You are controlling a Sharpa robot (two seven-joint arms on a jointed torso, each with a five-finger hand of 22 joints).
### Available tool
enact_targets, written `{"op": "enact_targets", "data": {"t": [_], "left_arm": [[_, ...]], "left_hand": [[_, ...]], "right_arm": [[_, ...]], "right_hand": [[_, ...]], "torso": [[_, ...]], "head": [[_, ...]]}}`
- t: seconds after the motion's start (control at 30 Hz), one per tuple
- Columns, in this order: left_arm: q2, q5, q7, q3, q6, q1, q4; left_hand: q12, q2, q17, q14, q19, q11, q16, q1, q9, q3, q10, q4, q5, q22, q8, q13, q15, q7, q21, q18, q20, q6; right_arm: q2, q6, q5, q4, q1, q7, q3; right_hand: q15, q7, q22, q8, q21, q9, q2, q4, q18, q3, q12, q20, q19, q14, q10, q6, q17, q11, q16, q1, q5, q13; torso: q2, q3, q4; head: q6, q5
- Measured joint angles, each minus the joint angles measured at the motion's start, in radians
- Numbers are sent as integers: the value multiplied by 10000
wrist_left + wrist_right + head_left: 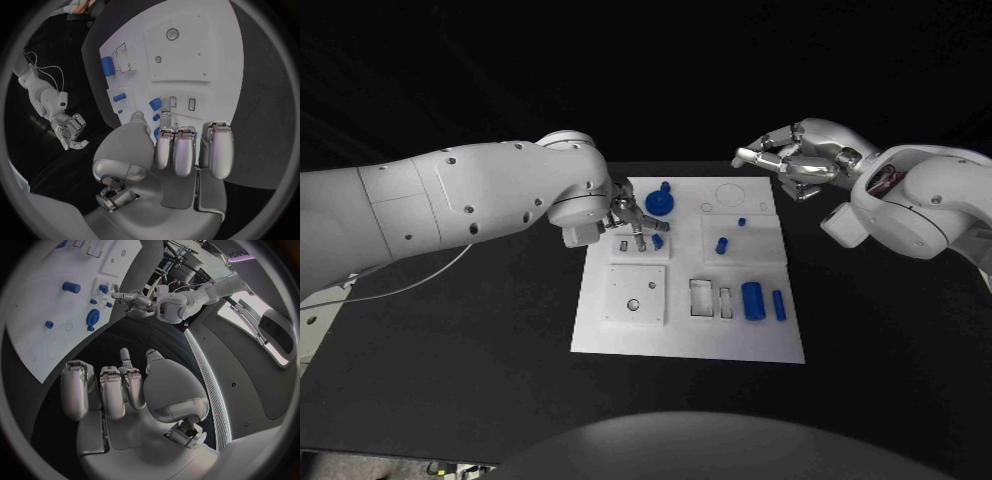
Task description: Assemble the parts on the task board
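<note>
Black table (473,390) runs under everything, with the white task board (689,340) lying flat in its middle. Over the board's far left part hangs the left hand (629,222), fingers pointing down at a small blue part (656,241) just beside their tips; whether they pinch anything I cannot tell (the wrist view has most fingers curled toward the palm, two reaching out toward the board). A round blue part (659,203) sits just beyond that hand, at the board's far edge. Two small blue parts (721,243) lie near the board's middle, and two blue cylinders (753,301) lie side by side toward its near right, next to rectangular slots (701,297). Well apart from all of them, the right hand (795,158) hovers beyond the board's far right corner, fingers curled in, holding nothing.
</note>
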Motion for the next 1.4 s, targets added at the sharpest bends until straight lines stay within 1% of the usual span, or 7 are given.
{"op": "enact_targets", "data": {"t": [0.1,0.2,0.37,0.57,0.93,1.13,1.4], "left_arm": [[99,14,-2,2,0,-19,-114],[182,34,-3,6,-4,-45,-223],[308,102,-6,12,-14,-98,-417],[410,182,-7,19,-9,-169,-605],[491,247,-11,18,12,-300,-752],[522,259,-12,18,-1,-319,-780],[562,262,-13,57,-48,-337,-790]], "left_hand": [[0,33,0,0,0,0,0,101,29,0,0,0,25,0,-37,0,0,0,0,0,0,0],[0,-7,-1,0,0,0,0,140,33,0,0,0,52,0,-82,-1,1,-36,0,0,0,36],[0,35,-1,0,0,0,0,181,45,0,0,0,52,0,-93,-1,1,-30,0,1,1,42],[0,41,-1,-18,0,1,0,267,67,26,0,-26,89,-1,-131,0,-17,0,0,0,0,72],[0,20,-2,-36,0,1,0,325,96,26,0,-26,89,-2,-131,0,-35,-35,0,1,1,107],[0,50,7,-35,0,1,0,355,99,26,0,-26,126,-2,-170,-1,-35,-35,0,1,1,106],[0,48,6,-35,20,-35,0,537,175,53,-37,-53,236,-2,-209,-1,-35,-36,-3,0,-19,178]], "right_arm": [[7,0,12,-5,0,-1,-2],[24,-1,30,-10,-1,0,-3],[41,-2,62,-21,-2,0,-6],[29,0,108,-34,-2,0,-9],[20,8,165,-41,-3,-4,-13],[21,9,178,-45,-4,-9,-14],[21,14,187,-79,-6,-33,-16]], "right_hand": [[0,0,0,39,-54,17,-1,0,0,0,0,36,-36,0,28,0,3,28,0,107,91,1],[0,0,-1,39,-55,18,-1,0,-1,0,0,38,-38,0,28,0,8,28,0,107,145,1],[0,0,-1,39,-55,28,-1,0,-1,0,0,38,-38,0,28,0,8,28,0,107,147,1],[36,36,-1,39,-118,41,-2,0,0,0,1,74,-75,-37,-8,36,6,64,0,238,230,6],[36,36,-2,39,-161,49,-1,0,0,0,1,110,-111,-36,-8,36,5,64,0,238,245,6],[36,36,-3,39,-161,48,38,0,-1,0,2,72,-149,-36,-8,35,5,64,0,278,244,15],[36,36,-3,39,-208,58,-2,0,-1,0,1,110,-186,-36,-8,36,4,63,0,318,282,3]], "torso": [[-8,0,4],[-10,-1,4],[-12,-7,4],[-11,-8,4],[-10,-12,6],[-17,-12,8],[-27,-12,10]], "head": [[0,-12],[0,-13],[0,-7],[0,-43],[0,-105],[0,-124],[0,-134]]}}
